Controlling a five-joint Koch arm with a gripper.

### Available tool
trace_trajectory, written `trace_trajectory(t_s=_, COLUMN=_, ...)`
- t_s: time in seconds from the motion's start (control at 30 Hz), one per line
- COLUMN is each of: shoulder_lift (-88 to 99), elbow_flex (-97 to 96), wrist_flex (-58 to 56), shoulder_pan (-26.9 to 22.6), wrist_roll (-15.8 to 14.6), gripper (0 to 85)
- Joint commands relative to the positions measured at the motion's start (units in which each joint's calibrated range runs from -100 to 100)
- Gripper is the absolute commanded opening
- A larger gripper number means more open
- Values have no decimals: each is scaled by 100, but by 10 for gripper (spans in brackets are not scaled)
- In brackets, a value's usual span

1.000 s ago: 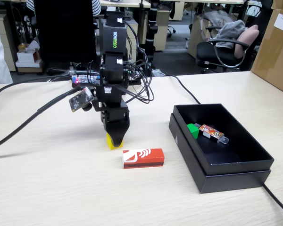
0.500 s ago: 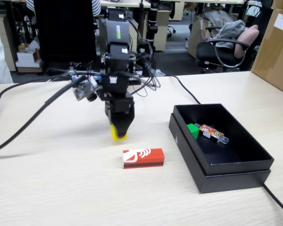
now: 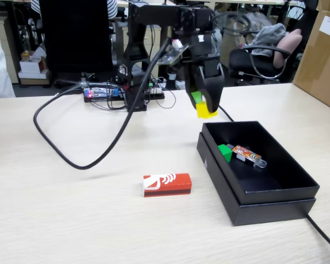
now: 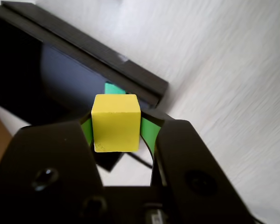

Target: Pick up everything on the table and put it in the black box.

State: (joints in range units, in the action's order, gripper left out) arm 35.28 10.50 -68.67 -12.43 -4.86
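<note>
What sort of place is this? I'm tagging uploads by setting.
Probably an office or lab: an office chair and cardboard carton stand behind the table, with an electronics board on it.

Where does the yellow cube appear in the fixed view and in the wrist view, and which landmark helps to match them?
Fixed view: the yellow cube is right of centre in the upper half, held in the end effector above the table, near the black box's far-left corner.
Wrist view: the yellow cube sits at centre, between the green-lined fingers.
Shared landmark: the black box, with the green cube inside.
</note>
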Motion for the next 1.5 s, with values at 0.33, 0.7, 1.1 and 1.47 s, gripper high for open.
trace_trajectory(t_s=0.33, shoulder_lift=-1778, elbow_flex=1651, wrist_flex=55, shoulder_pan=-244, wrist_roll=-474, gripper=35)
trace_trajectory(t_s=0.7, shoulder_lift=-2524, elbow_flex=1479, wrist_flex=141, shoulder_pan=-332, wrist_roll=-513, gripper=36)
trace_trajectory(t_s=1.1, shoulder_lift=-2948, elbow_flex=1053, wrist_flex=141, shoulder_pan=-557, wrist_roll=-464, gripper=136)
trace_trajectory(t_s=1.47, shoulder_lift=-2879, elbow_flex=1080, wrist_flex=132, shoulder_pan=-586, wrist_roll=-459, gripper=360)
